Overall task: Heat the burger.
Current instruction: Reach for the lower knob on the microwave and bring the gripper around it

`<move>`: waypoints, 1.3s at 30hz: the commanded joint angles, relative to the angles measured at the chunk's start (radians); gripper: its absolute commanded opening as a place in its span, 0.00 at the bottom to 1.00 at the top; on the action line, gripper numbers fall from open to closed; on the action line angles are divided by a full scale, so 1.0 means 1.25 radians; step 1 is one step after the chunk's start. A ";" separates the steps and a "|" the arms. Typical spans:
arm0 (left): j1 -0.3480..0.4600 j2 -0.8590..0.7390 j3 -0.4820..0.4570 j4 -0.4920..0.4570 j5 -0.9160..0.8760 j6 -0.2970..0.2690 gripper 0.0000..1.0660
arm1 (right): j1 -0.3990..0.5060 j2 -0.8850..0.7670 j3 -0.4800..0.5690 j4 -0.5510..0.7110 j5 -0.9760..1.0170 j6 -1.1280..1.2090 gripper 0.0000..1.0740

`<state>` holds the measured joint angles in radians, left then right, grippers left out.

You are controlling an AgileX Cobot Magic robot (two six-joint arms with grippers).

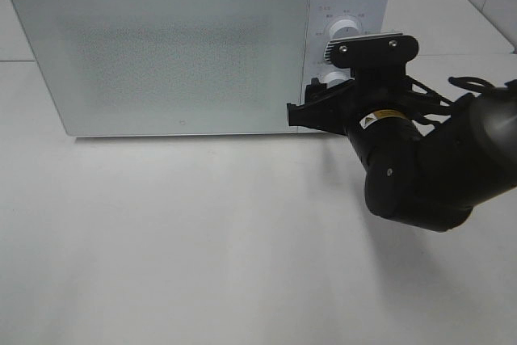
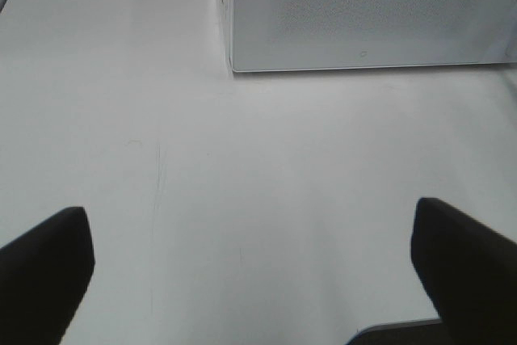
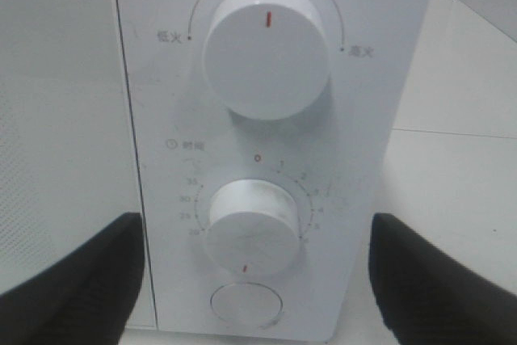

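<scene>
- Right arm, big and black, sits closest to the high camera and reaches up to the microwave's right side.
- Table is white and wide. It holds the microwave.
- Microwave is a white box at the back of the table.
- Its door is shut. The door is frosted with tiny dots, and you cannot see through it.
- Left gripper hangs over bare table in front of the microwave. Its two dark fingers are spread wide with nothing between them.
- Right gripper points at the knob panel. Its fingers are spread apart, one on each side of the low knob, and they hold nothing.
- Top knob is round and white. Its red mark points straight up.
- Low knob is a bit smaller. Its red mark points down, away from the 0 above it.
- Round button sits just under the low knob.
- Burger shows in none of the views, so you cannot tell where it is.
</scene>
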<state>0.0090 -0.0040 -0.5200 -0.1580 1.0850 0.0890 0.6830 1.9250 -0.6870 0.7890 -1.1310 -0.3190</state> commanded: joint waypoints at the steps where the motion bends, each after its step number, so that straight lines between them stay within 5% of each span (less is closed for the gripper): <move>1: 0.002 -0.013 0.003 -0.008 -0.010 -0.004 0.94 | -0.016 0.037 -0.042 -0.009 -0.004 0.023 0.70; 31: 0.002 -0.013 0.003 -0.008 -0.010 -0.004 0.94 | -0.043 0.102 -0.123 -0.023 -0.056 0.055 0.70; 39: 0.002 -0.013 0.003 -0.008 -0.010 -0.004 0.94 | -0.043 0.103 -0.123 -0.020 -0.061 0.051 0.58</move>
<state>0.0090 -0.0040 -0.5200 -0.1580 1.0850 0.0890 0.6360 2.0700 -0.8200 0.7660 -1.1510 -0.2510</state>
